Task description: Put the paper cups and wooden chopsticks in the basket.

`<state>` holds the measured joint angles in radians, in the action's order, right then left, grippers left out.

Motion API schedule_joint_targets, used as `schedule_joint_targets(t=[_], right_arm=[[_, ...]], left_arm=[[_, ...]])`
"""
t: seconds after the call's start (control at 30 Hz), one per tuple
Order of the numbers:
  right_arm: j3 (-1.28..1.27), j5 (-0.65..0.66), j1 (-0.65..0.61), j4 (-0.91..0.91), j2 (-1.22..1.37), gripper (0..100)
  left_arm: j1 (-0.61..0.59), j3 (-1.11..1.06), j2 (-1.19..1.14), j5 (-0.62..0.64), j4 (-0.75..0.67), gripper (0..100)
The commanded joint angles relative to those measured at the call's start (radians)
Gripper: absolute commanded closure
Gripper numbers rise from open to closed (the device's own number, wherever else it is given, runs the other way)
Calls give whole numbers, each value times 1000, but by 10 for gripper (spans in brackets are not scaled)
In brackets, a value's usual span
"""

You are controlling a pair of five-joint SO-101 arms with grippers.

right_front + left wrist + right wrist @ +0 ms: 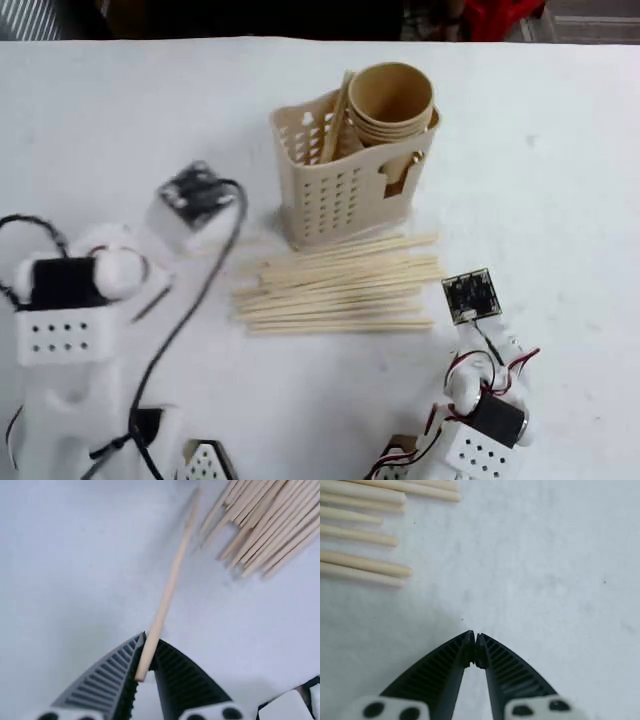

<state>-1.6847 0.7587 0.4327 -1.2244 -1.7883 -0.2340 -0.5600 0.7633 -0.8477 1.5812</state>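
A cream perforated basket point(330, 200) stands at the table's back middle. Stacked paper cups point(392, 100) sit inside it, beside an upright chopstick point(335, 120). A pile of wooden chopsticks point(340, 285) lies flat just in front of the basket. My left gripper point(148, 640) is shut on the end of a single chopstick point(170, 585), which points toward the pile point(265, 525). My right gripper point(474, 640) is shut with nothing in it, low over bare table close to the pile's ends point(365, 535).
The left arm's body point(60, 300) and its black cable point(190, 300) take up the left front of the table. The right arm's base point(480, 430) sits at the front right. The white table's far edge point(200, 40) runs behind the basket.
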Motion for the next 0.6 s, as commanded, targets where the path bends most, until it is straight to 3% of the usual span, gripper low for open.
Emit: schedule_joint_targets(t=[0.0,0.17,0.27,0.37,0.57], right_arm=[[-6,12,-10,-2,-12,981],[-6,12,-8,-2,-12,981],[-6,12,-8,-4,-12,981],[-6,12,-8,-4,-12,981],[-6,12,-8,-4,-12,981]], left_arm=[[-125,-48,-1,-69,-40,978],[-163,-167,4,-180,-29,970],[-163,-245,4,-195,-34,908],[-160,-325,4,-190,-64,858],[-159,-404,4,-120,-176,856]])
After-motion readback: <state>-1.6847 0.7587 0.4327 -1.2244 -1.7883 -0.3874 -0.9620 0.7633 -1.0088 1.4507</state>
